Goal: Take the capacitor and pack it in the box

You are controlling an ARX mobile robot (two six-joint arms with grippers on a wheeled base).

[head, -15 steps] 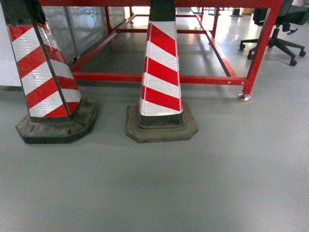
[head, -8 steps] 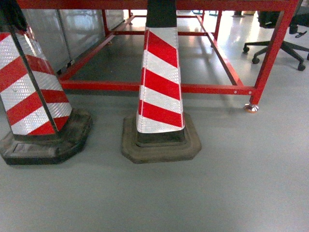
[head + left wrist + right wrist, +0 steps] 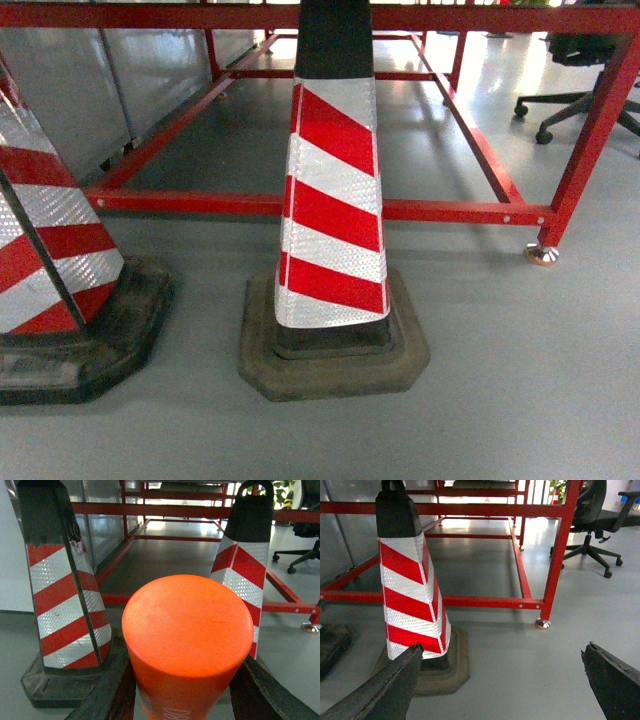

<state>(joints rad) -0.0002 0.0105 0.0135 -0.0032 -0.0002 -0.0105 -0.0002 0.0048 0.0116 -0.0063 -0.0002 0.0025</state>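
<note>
In the left wrist view an orange cylinder with white lettering, the capacitor (image 3: pixel 187 625), fills the middle of the picture. My left gripper (image 3: pixel 187 680) is shut on it, one dark finger (image 3: pixel 112 692) against each side. In the right wrist view my right gripper (image 3: pixel 503 650) stands open above the grey floor with nothing between its fingers. The box is out of view. Neither gripper shows in the head view.
Two red-and-white striped cones on black rubber bases stand on the floor, one in the middle (image 3: pixel 333 200) and one at the left edge (image 3: pixel 50 260). Behind them is a red steel frame (image 3: pixel 320 208) with a foot (image 3: pixel 542 255). An office chair (image 3: pixel 585 90) is at the back right.
The head view has closed in on the cones and the red frame. They look larger and lower, and the left cone has slid partly off the left edge.
</note>
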